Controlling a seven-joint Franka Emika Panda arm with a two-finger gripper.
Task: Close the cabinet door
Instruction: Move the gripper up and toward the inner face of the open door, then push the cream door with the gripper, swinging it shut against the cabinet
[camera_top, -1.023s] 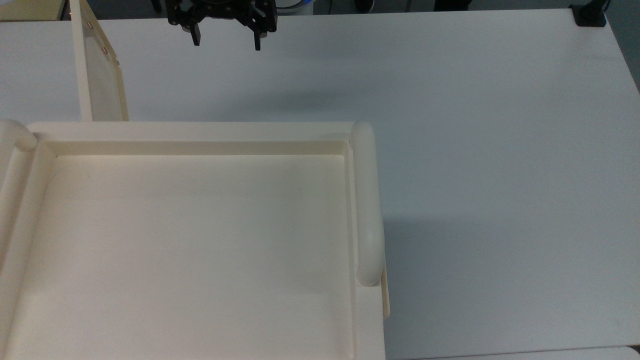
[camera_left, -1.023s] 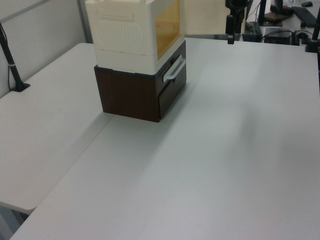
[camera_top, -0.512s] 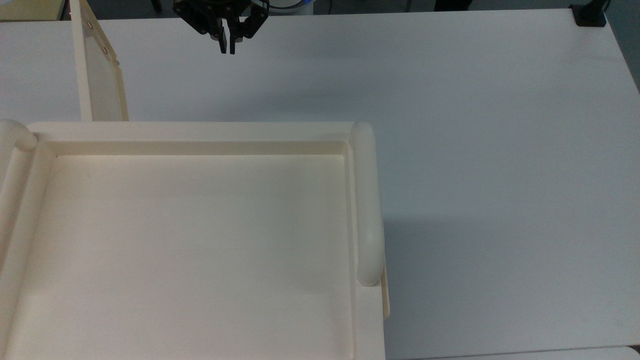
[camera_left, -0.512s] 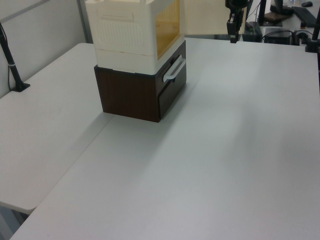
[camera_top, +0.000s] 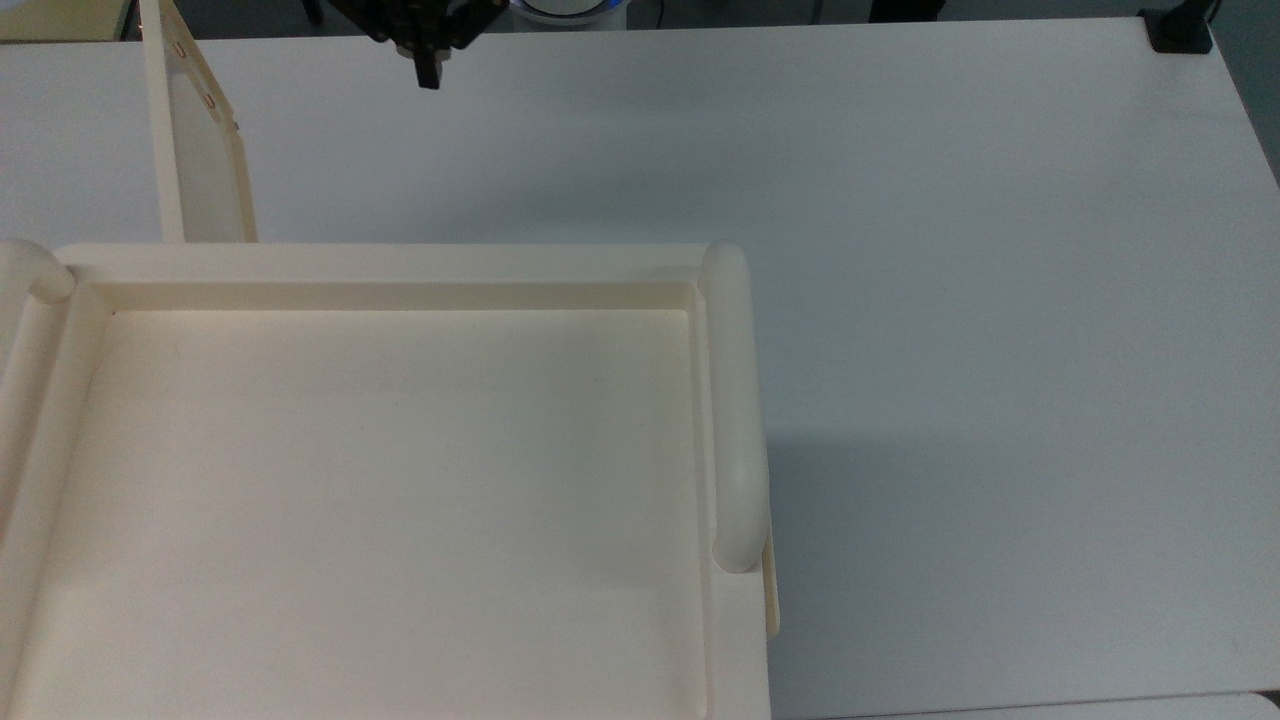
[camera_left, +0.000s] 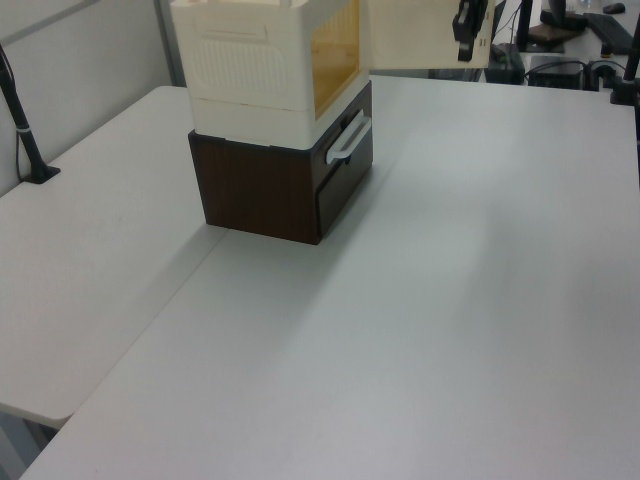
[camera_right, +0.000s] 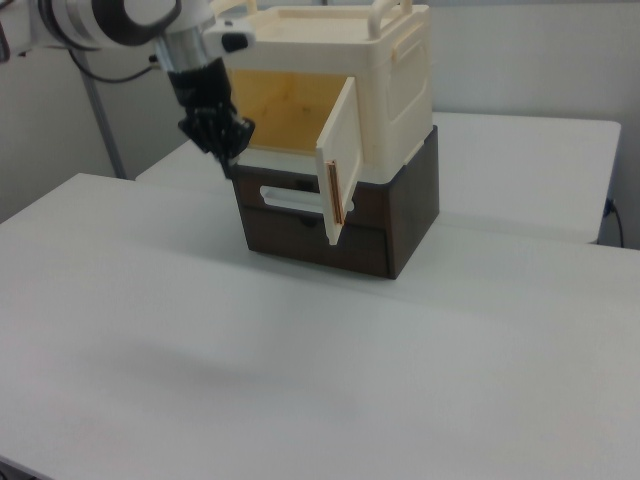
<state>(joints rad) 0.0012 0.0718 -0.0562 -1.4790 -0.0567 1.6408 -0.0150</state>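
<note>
The cabinet (camera_right: 345, 60) is sitting on top of a dark brown drawer unit (camera_right: 400, 215), and both are standing on a wide white table (camera_right: 300, 360). In the right view the cabinet door (camera_right: 338, 160) is standing swung out from the front of the cabinet, hinged at the right view's right side of the opening, so the warm yellow inside (camera_right: 285, 110) is showing. In the top view the door (camera_top: 205, 150) is sticking out from the cabinet's front edge toward the upper left of the frame, with small brass-coloured fittings along one of its edges, while the cabinet's recessed top (camera_top: 380, 480) is lying below it with a thick rounded rail (camera_top: 735, 400) running down the top view's right side. The claw (camera_right: 226, 148) is hanging in the air in front of the open cabinet, at the right view's left of the opening and apart from the door's free edge; in the top view the claw (camera_top: 429, 72) is pointing down near the upper edge of the frame, to the right of the door, with its two fingers pressed together and nothing between them. In the left view the claw (camera_left: 464, 40) is showing against the cream face of the open door (camera_left: 420, 35), above the table (camera_left: 450, 300). A pale handle (camera_left: 347, 138) is lying across the drawer unit's front below the opening.
</note>
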